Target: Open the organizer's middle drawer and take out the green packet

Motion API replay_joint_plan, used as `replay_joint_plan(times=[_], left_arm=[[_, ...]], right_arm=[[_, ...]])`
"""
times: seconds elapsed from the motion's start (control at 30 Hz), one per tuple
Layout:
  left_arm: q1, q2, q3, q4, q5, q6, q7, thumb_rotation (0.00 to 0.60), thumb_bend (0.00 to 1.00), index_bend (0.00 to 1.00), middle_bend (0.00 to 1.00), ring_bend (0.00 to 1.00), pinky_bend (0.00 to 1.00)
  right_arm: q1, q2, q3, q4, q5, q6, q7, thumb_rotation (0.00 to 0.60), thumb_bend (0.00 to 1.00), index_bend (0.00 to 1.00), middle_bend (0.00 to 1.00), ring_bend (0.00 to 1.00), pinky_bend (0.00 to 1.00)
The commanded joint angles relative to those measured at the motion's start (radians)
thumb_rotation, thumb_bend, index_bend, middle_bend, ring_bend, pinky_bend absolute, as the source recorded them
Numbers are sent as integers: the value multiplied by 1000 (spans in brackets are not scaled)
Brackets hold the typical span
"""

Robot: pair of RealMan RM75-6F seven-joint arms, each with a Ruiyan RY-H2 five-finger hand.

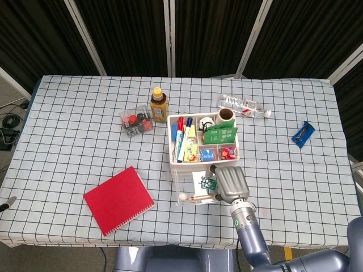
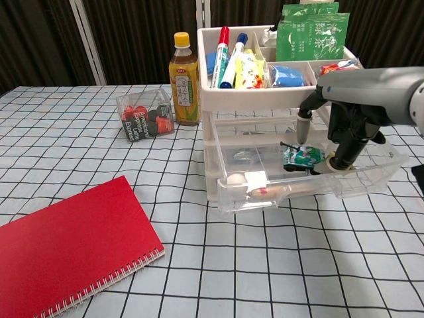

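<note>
The white plastic three-tier organizer point(image 2: 265, 99) stands near the middle of the checkered-cloth surface point(image 1: 74, 141), its clear middle drawer point(image 2: 311, 182) pulled out toward the near edge. Inside that drawer, toward its right half, lies the small green packet point(image 2: 301, 156), with a wooden-handled tool point(image 2: 285, 190) lying along the drawer's near wall and a white round object point(image 2: 235, 179) at the near left corner. The right hand point(image 2: 348, 109) hangs over the right part of the open drawer, its grey back uppermost; one fingertip points down just above the packet's left end and a darker finger reaches down into the drawer just to the packet's right, so the packet sits between them. Whether either finger touches the packet cannot be told, and nothing is visibly lifted. In the head view the right hand point(image 1: 229, 184) covers the drawer's right side, with the packet point(image 1: 209, 183) showing at its left edge. Only a fingertip of the left hand shows, at the head view's left edge. A red spiral notebook point(image 1: 118, 199) lies at the near left of the surface.
</note>
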Motion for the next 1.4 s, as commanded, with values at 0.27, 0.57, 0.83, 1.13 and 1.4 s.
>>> replay_joint_plan(times=[0.27,0.57,0.83,1.13,1.4], left_arm=[[1,2,-1,1,-1,3,-6,600,63,0,0,0,0],[2,3,-1,1,0,4,-9,600,64,0,0,0,0],[3,3,-2,1,1,5,-10,600,63,0,0,0,0],[3,4,-2,1,0,6,-11,600,63,0,0,0,0],[4,4,-2,0,2,9,-11,600,63,0,0,0,0]], right_arm=[[4,-16,-10,31,-14,8,10,600,166,479,1000,1000,777],[1,-16,-22,29,-34,3,20,600,277,523,1000,1000,777],[-1,-14,-27,23,-55,7,25,600,369,547,1000,1000,777],[-7,-8,-34,17,-79,18,26,600,403,557,1000,1000,777],[-16,18,-32,-23,-113,49,18,600,405,561,1000,1000,777]])
